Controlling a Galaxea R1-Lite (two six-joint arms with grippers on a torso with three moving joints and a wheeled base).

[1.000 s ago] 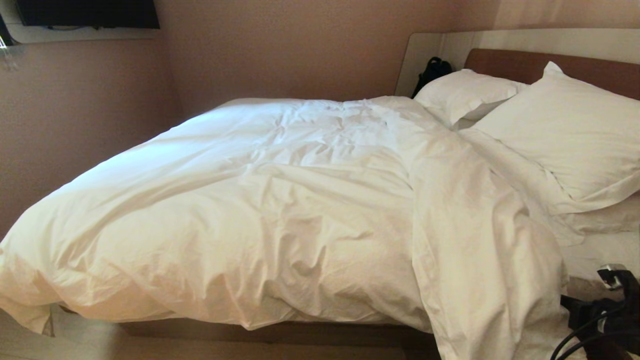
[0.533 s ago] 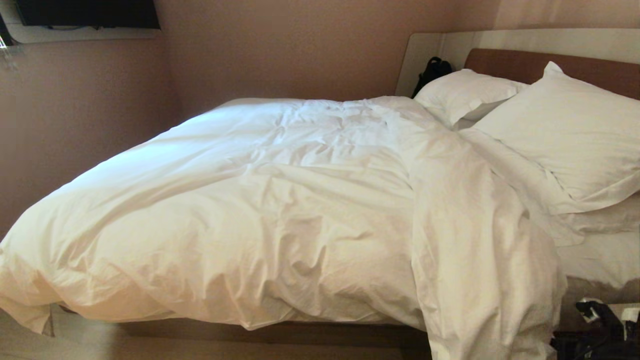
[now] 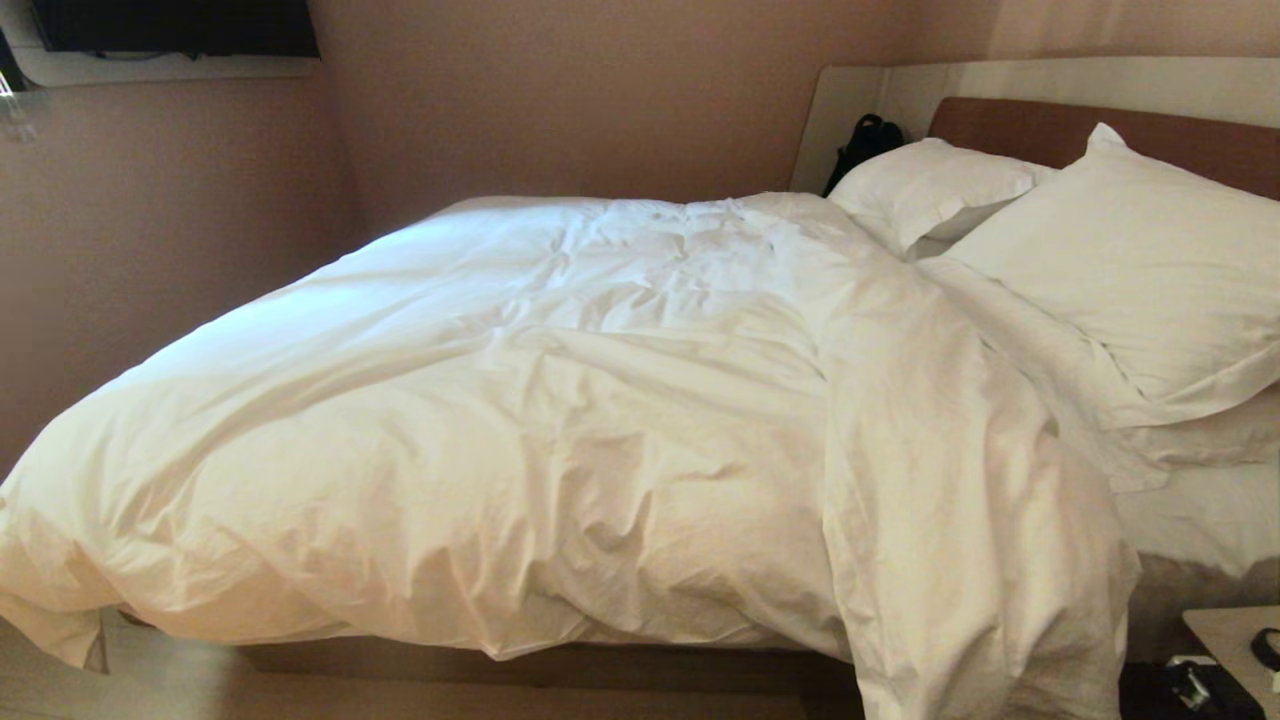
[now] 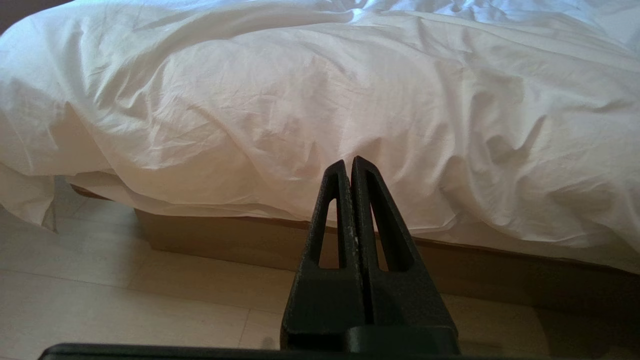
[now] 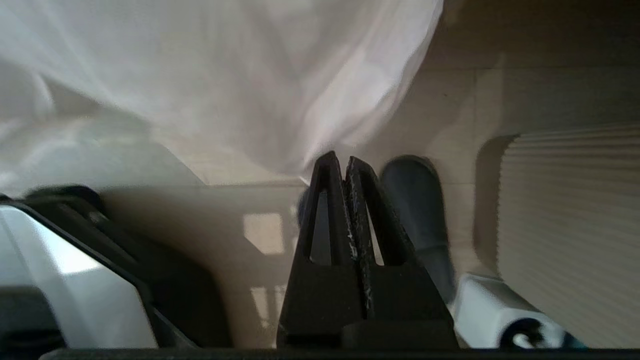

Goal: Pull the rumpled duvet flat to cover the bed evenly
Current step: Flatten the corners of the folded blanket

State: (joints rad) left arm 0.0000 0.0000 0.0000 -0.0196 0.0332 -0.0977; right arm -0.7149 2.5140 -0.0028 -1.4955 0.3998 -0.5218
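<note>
Clearly the duvet (image 3: 560, 420) lies spread over most of the bed (image 3: 560, 665), though a rumpled fold at lower right of the head view spills over the bed's near edge toward the floor; two pillows (image 3: 1100, 250) sit upper right; left hand (image 4: 348, 165) hangs clenched, empty, before the duvet's edge; right hand (image 5: 339, 162) clenched, empty, beneath that hanging fold; I judge regrasping and flattening the fold comes next.

The duvet (image 3: 560, 440) is a thick, puffy white quilt, creased all over, spread across most of the bed (image 3: 560, 665). Its near edge overhangs the dark brown base, and a long fold at the pillow end spills over the near side toward the floor. Beyond that fold, toward the brown headboard, white sheet shows.
</note>
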